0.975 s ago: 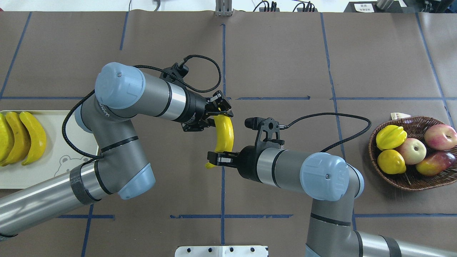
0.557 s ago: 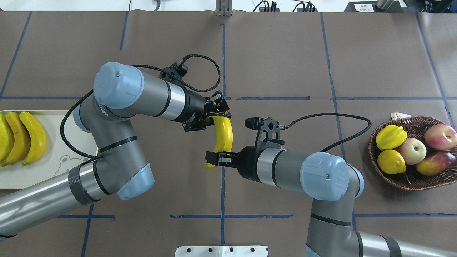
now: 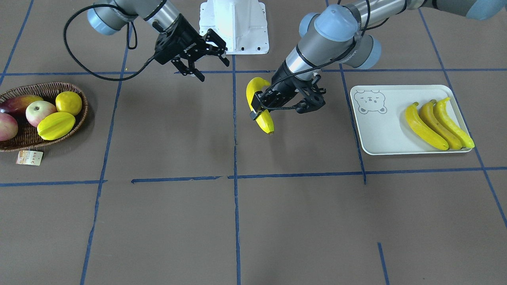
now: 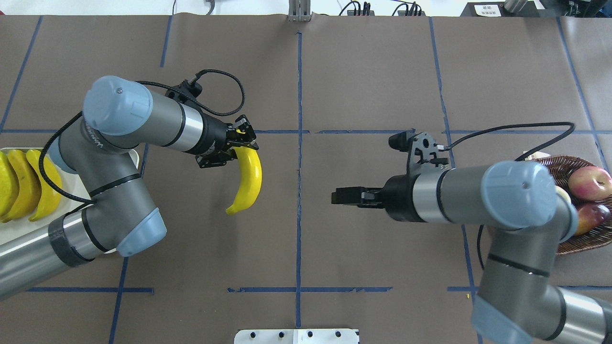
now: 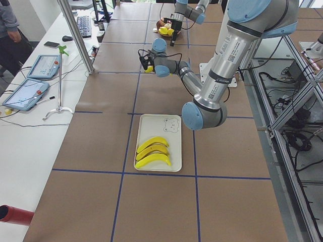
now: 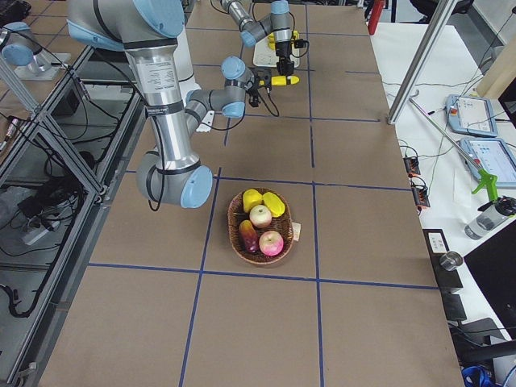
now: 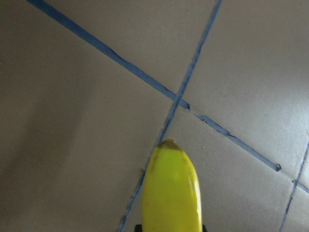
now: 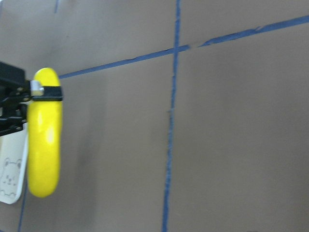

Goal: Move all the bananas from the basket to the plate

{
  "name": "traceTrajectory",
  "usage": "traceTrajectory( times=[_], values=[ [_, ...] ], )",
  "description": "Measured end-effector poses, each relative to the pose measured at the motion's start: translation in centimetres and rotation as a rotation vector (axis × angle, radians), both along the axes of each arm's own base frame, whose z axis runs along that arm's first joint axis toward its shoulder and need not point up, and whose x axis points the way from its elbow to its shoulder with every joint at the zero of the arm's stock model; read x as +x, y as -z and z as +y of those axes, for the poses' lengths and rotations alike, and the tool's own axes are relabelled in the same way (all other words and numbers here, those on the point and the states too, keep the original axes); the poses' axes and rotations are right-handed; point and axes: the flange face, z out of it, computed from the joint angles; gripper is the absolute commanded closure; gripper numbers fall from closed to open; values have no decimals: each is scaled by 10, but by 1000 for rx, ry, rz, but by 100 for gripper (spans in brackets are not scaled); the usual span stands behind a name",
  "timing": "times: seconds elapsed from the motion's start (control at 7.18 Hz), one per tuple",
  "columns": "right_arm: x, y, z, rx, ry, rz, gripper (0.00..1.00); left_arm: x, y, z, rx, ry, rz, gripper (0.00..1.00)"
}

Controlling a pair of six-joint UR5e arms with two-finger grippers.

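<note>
banana (image 4: 249, 179) hangs clamped in the left pincer (image 4: 240, 142).

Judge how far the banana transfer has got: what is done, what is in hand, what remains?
Done: three bananas lie side by side on the plate. In hand: the left pincer grips the fourth banana above the table, short of the plate; the right pincer is open and empty. Left: setting that banana on the plate. The basket shows no bananas, only other fruit.
</note>
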Motion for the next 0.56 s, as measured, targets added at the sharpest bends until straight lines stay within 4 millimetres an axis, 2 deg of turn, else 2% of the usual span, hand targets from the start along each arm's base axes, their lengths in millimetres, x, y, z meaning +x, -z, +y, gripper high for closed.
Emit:
traceTrajectory(
  times=[0.28,0.42,0.56],
  values=[
    [67,-61,-32,11,57,172,0,-46,-16,-3,-16,-20,-236,96],
    [104,-94,-47,33,90,255,0,-71,-40,5,-40,-24,-356,95],
    [148,-126,-61,62,133,329,0,-96,-73,12,-70,-13,-444,95]
  ],
)
